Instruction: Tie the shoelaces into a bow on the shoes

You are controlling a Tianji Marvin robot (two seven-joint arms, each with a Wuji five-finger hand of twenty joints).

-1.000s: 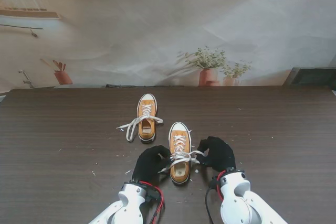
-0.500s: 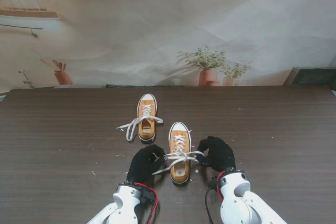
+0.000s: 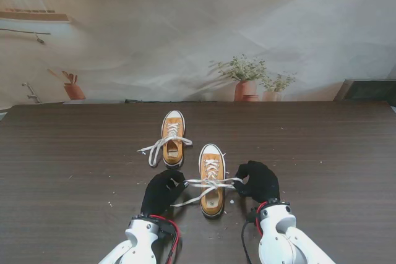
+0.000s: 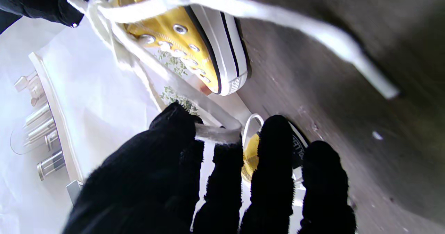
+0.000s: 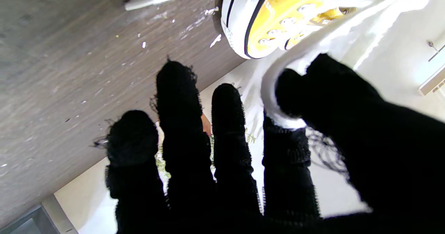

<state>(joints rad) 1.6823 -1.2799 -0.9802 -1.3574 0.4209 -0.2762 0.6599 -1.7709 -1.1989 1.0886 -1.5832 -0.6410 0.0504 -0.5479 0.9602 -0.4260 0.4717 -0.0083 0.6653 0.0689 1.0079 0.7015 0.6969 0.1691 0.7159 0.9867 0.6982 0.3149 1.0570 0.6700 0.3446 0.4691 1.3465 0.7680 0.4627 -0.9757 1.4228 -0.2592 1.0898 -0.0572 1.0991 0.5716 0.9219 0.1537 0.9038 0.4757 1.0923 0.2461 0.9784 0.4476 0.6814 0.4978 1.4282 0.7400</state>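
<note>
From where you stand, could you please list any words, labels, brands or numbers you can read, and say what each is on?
No text can be read in full.
Heel patch of the farther yellow sneaker, left wrist view: pale lettering on black, cut off by the left hand, too blurred to read.
Nearer yellow sneaker, its white laces, right hand, table: no visible text.

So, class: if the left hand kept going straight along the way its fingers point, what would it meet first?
Probably the farther shoe: it shows just past the left hand, whose fingers pinch a lace. The nearer shoe lies off to one side. Depth is uncertain.
</note>
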